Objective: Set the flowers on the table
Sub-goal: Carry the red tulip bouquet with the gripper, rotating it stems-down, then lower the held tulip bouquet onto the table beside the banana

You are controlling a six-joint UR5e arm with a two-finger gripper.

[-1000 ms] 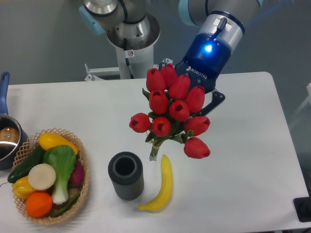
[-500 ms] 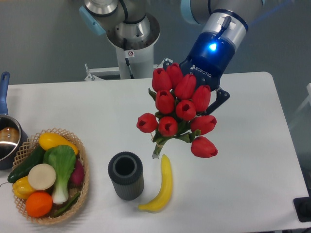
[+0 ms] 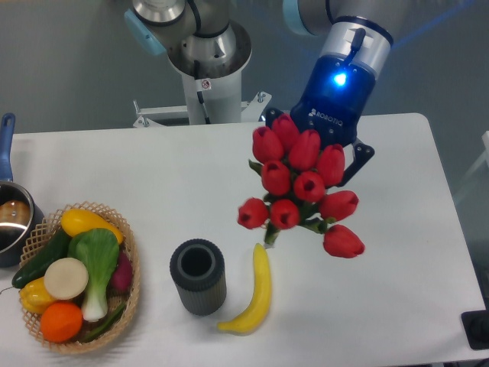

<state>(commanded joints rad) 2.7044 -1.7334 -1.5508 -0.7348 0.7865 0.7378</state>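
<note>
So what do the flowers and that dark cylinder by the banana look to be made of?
The flowers: likely plastic or fabric; the heads are uniform, glossy red. The dark cylinder: matte grey, ribbed sides, hollow top, perhaps rubber or plastic; hard to tell.

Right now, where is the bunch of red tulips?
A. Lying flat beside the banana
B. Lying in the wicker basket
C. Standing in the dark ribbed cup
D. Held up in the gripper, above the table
D: the red tulips hang from the gripper, heads clustered under it, stem end just above the banana tip, clear of the dark ribbed cup and wicker basket.
</note>
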